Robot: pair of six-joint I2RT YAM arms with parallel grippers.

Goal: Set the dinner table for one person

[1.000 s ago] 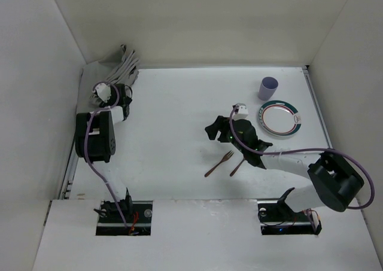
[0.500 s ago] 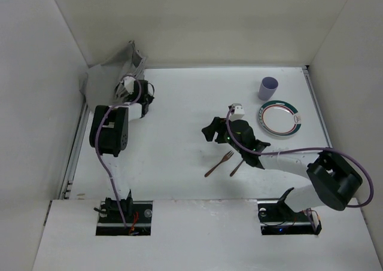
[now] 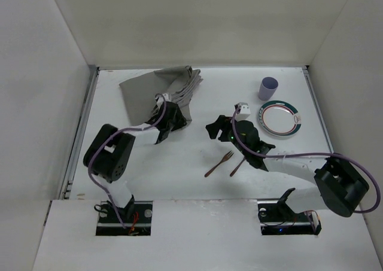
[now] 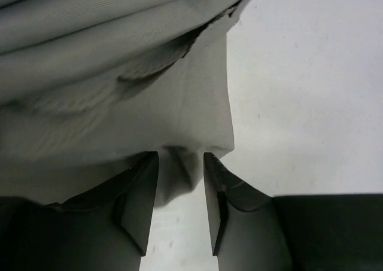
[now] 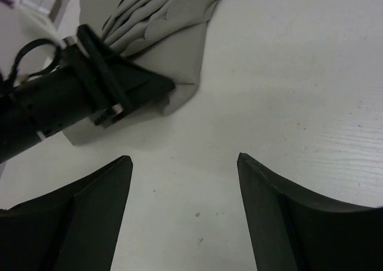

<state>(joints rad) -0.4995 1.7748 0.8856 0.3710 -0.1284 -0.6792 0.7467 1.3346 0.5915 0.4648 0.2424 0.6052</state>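
White walls box in the matte worktop (image 3: 173, 172), which fills the middle of the overhead view. On it a grey cloth mat (image 3: 149, 88) lies bunched and pleated toward the upper left, with a cup (image 3: 268, 88) and plate (image 3: 279, 118) at upper right. A brown fork (image 3: 219, 163) and a second brown utensil (image 3: 237, 166) sit below centre. The left jaws are partly open, at the mat's lower hem. The right jaws gape wide and empty over bare worktop at centre. The step looks like spreading the mat. It probably calls for a firm pinch and a low, steady draw toward the frame's lower middle so the pleats fall open. The path should stay short of the cutlery and the right jaws.
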